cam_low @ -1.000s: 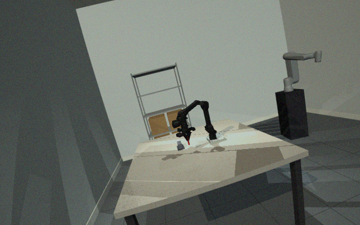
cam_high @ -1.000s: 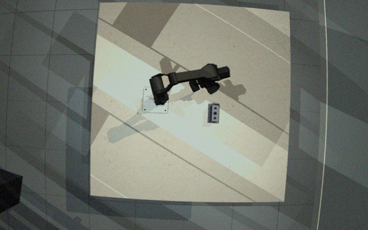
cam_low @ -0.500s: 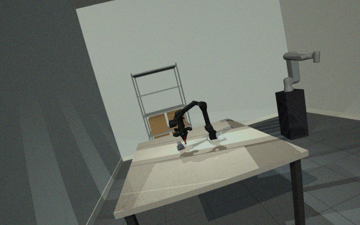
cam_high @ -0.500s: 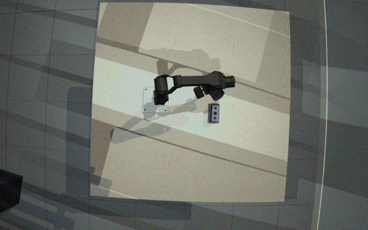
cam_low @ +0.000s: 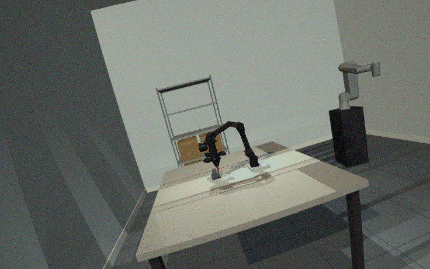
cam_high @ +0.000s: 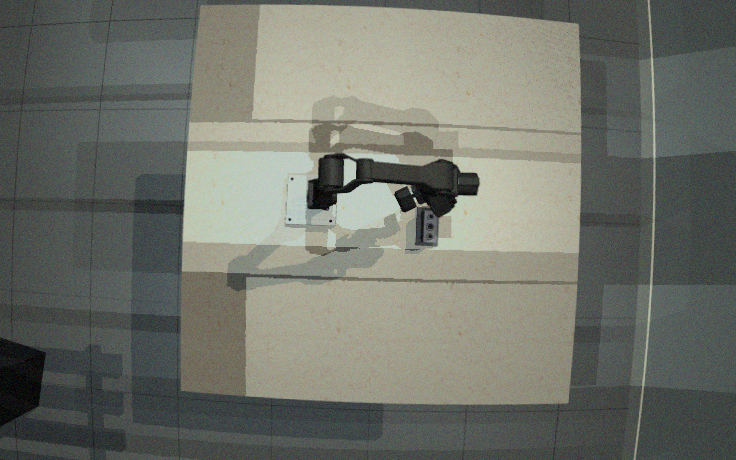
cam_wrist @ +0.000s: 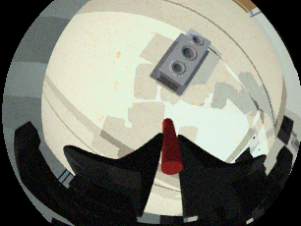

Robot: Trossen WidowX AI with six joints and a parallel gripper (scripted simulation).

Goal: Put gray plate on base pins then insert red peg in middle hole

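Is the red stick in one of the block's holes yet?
Out: the wrist view shows the red stick held short of the holes.
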